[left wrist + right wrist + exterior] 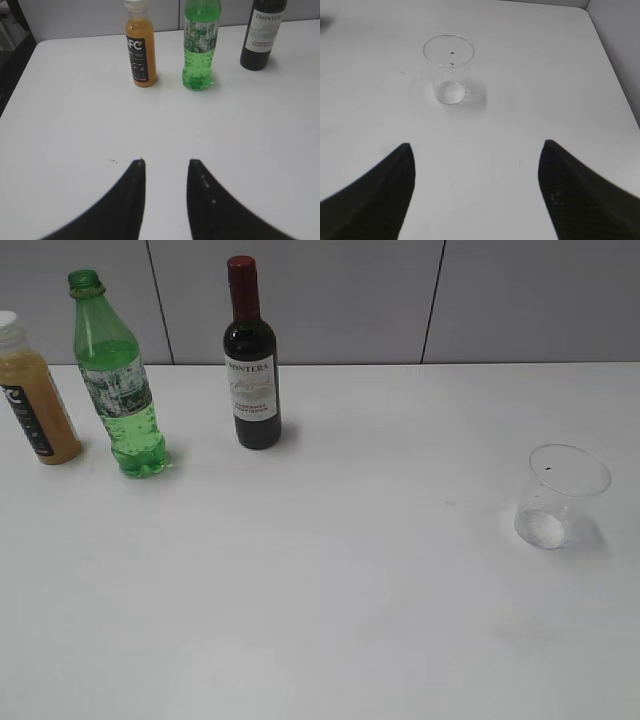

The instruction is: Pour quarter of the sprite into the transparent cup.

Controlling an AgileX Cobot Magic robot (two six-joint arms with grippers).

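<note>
**Bottles at back left, cup alone at right, both grippers holding nothing**

The tall translucent green plastic sprite bottle (118, 380) with a white-grey label band stands upright at the back left of the white table (320, 590). Its cap is on and clear fizzy liquid fills the lower part. Just to its left is an orange juice bottle with a white cap (30, 390), partly cut off by the frame edge. To its right, a bit apart, stands a dark wine bottle with a red cap and white label (250, 360). All three are upright in a rough row near the grey wall.

The small clear colourless tumbler cup (558, 498) sits upright near the right edge, well apart from the bottles, and looks empty.

Left wrist view: the left gripper (166, 167) has its black fingers parted by a narrow gap, gripping nothing, over bare table and facing the juice and sprite bottles.

Right wrist view: the right gripper (476, 150) is spread wide, gripping nothing, with the cup ahead between the finger lines and not touched.
</note>
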